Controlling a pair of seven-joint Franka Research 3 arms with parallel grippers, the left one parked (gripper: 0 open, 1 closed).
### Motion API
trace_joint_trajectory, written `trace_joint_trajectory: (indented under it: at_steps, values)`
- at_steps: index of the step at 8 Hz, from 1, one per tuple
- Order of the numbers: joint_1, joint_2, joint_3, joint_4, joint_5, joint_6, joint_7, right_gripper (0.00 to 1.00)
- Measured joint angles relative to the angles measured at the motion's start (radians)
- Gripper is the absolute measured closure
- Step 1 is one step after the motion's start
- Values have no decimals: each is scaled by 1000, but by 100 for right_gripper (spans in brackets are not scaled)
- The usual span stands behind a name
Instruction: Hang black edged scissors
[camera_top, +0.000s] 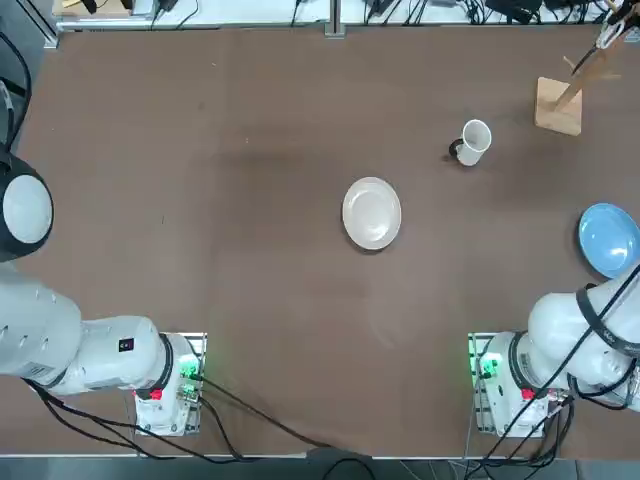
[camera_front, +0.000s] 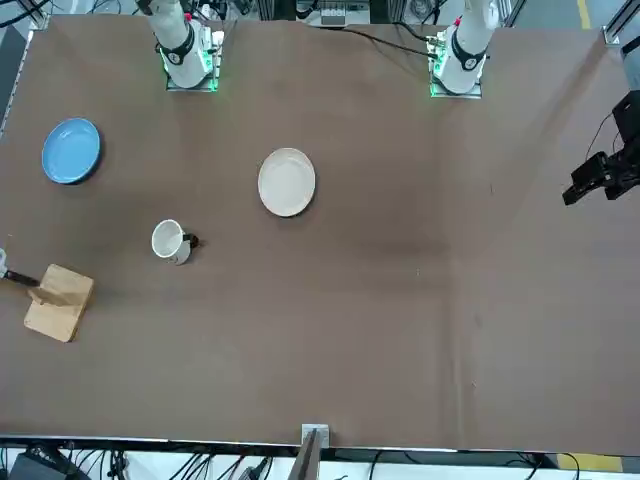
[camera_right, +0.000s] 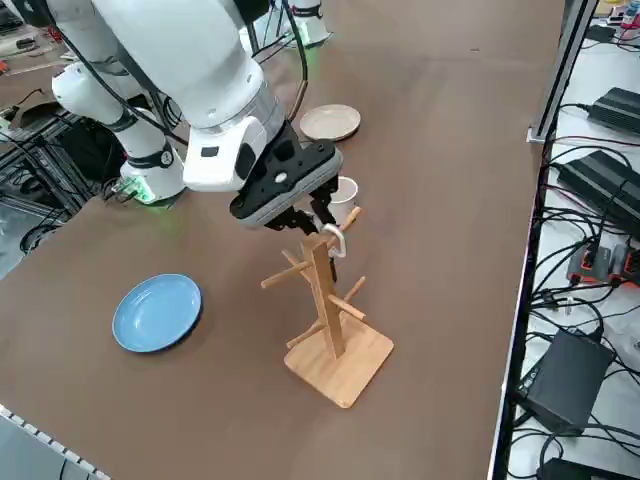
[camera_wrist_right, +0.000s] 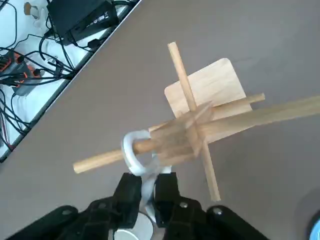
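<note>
in the top view, the brown counter (camera_top: 250, 200) is carrying a white plate (camera_top: 372, 213) near its middle, a white mug (camera_top: 472, 141) with a dark handle lying toward the far right, a blue plate (camera_top: 609, 239) at the right edge, and the wooden rack (camera_top: 560, 103) standing in the far right corner; the right gripper (camera_top: 610, 34) is reaching in at the rack's top, mostly cut off by the picture's corner; in the front view, the rack's base (camera_front: 59, 302) is sitting at the left edge with the mug (camera_front: 172, 241) near it, the blue plate (camera_front: 71, 151) farther back and the white plate (camera_front: 287, 182) toward the centre; in the right side view, the right gripper (camera_right: 318, 222) is hanging just above the rack's post (camera_right: 324, 300), and the black edged scissors (camera_right: 334, 241) are showing as a pale loop at the post's top beside an upper peg, the mug (camera_right: 343, 194) peeking out behind the gripper; in the right wrist view, the fingers (camera_wrist_right: 128, 194) are standing close together, opening around the scissors (camera_wrist_right: 136, 155), whose whitish loop handle is circling one wooden peg (camera_wrist_right: 107, 158) of the rack (camera_wrist_right: 200, 125) near where that peg is joining the post; the blades are hanging down below the handle.
</note>
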Motion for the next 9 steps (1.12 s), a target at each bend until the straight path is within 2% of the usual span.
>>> trace_joint_trajectory:
  at_steps: [4, 5, 9]
  values:
    - [0, 12, 5, 3, 0, -1, 0, 7]
    - [0, 12, 10, 8, 0, -9, 0, 0]
    - [47, 9, 26, 114, -12, -137, 1, 0]
